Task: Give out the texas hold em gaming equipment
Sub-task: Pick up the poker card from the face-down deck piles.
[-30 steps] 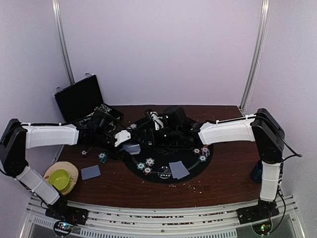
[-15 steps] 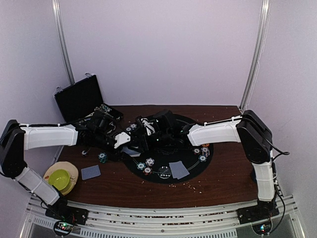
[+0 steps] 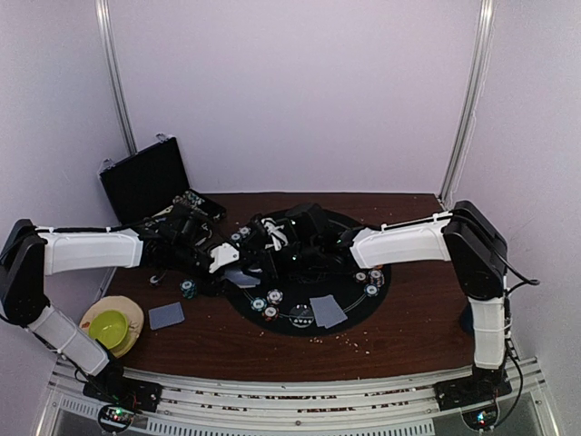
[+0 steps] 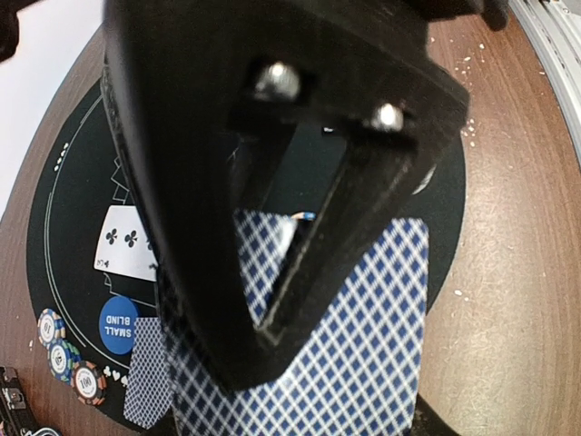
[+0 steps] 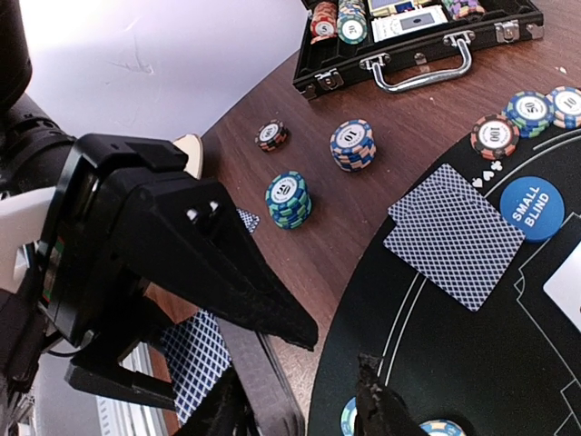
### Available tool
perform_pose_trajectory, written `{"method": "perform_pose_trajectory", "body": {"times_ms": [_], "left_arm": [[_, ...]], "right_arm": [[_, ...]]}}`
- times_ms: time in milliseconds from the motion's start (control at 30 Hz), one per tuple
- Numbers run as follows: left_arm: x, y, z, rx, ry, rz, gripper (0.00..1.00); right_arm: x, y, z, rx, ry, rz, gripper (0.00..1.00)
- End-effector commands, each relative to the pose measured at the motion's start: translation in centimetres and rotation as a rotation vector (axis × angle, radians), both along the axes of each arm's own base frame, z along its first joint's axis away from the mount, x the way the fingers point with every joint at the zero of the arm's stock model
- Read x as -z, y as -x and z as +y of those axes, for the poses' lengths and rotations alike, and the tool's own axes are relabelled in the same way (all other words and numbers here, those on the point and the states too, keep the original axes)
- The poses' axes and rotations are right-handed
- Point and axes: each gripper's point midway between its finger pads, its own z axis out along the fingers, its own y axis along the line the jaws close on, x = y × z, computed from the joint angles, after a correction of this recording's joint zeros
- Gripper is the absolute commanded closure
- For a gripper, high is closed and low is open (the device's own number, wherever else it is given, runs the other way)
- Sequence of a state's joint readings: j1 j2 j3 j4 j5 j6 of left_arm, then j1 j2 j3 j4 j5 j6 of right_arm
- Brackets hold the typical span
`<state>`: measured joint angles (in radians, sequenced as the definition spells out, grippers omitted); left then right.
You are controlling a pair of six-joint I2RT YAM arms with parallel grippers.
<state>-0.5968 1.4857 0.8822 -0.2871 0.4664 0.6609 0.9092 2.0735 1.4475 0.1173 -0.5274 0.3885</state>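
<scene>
Card grip above the brown wooden desk [image 3: 408,336].
Left fingers [image 4: 191,254] clamp a deck of blue-checked playing cards [image 4: 363,345]; right fingers [image 5: 381,413] stand apart, empty.

**A robot test cell in a lab**

Two white-and-black robot arms, the left arm [image 3: 86,250] and the right arm [image 3: 408,241], are bolted to a slotted aluminium rail [image 3: 290,400] along the near edge of a brown wooden tabletop [image 3: 408,336]. Small lit electronics boards [image 3: 116,416] sit at their bases, and a loose cable [image 3: 526,272] hangs off the right arm. Plain pale lilac wall panels [image 3: 290,91] close the tabletop in on three sides, joined by bare aluminium uprights [image 3: 467,100]. On the tabletop are a round black poker mat [image 3: 359,304], poker chips [image 3: 272,304], playing cards [image 3: 329,311] and a black hinged case [image 3: 145,177].
</scene>
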Motion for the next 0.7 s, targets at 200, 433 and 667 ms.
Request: {"method": "perform_pose_trajectory", "body": {"times_ms": [200,433,667], "left_arm": [[-1.2,0.5,-0.8,0.044,0.045,-0.02,0.48],[-1.2,0.5,-0.7,0.042,0.044,-0.021,0.48],[-1.0,0.4,-0.7,0.038,0.039,-0.021,0.48]], "right_arm": [[0.7,-1.8,-3.6,0.091,0.098,-0.006,0.83],[-0.2,-1.3,-4.7,0.093,0.106,-0.007,0.92],[-0.7,-0.3,-5.4,0.073,0.107,0.008,1.0]]}}
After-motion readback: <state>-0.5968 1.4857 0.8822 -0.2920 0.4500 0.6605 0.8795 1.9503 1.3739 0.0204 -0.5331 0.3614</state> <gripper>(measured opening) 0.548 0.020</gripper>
